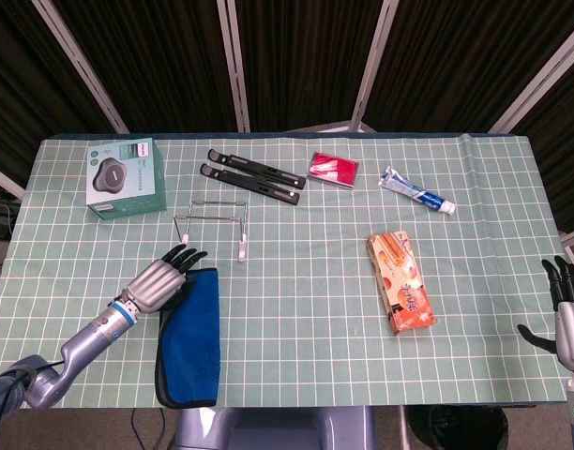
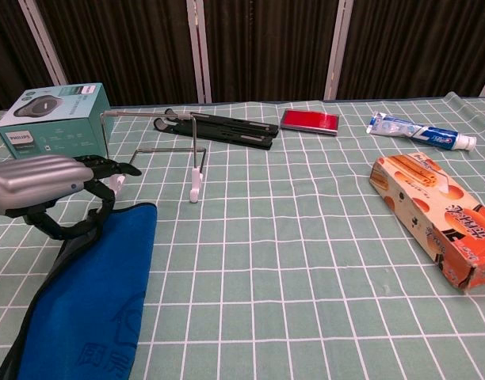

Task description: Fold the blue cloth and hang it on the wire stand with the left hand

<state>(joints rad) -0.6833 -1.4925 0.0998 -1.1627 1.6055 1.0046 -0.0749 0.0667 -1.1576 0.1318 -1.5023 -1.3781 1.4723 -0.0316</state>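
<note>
The blue cloth (image 1: 191, 328) (image 2: 100, 301) lies, its far left corner lifted, as a long strip at the table's near left, with a dark edge along its left side. My left hand (image 1: 158, 280) (image 2: 46, 187) hovers just left of the cloth's far end, fingers stretched out, thumb curved below, holding the cloth's far left corner. The wire stand (image 1: 212, 225) (image 2: 158, 149) stands upright just beyond the cloth and the hand. My right hand (image 1: 569, 307) sits off the table's right edge with fingers spread upward and empty; the chest view does not show it.
A teal box (image 1: 126, 178) (image 2: 52, 123) stands at the far left. Behind the stand lie two black bars (image 1: 254, 175) (image 2: 219, 127), then a red case (image 1: 334, 169) and a toothpaste tube (image 1: 416, 192). An orange carton (image 1: 401, 281) (image 2: 437, 218) lies at the right.
</note>
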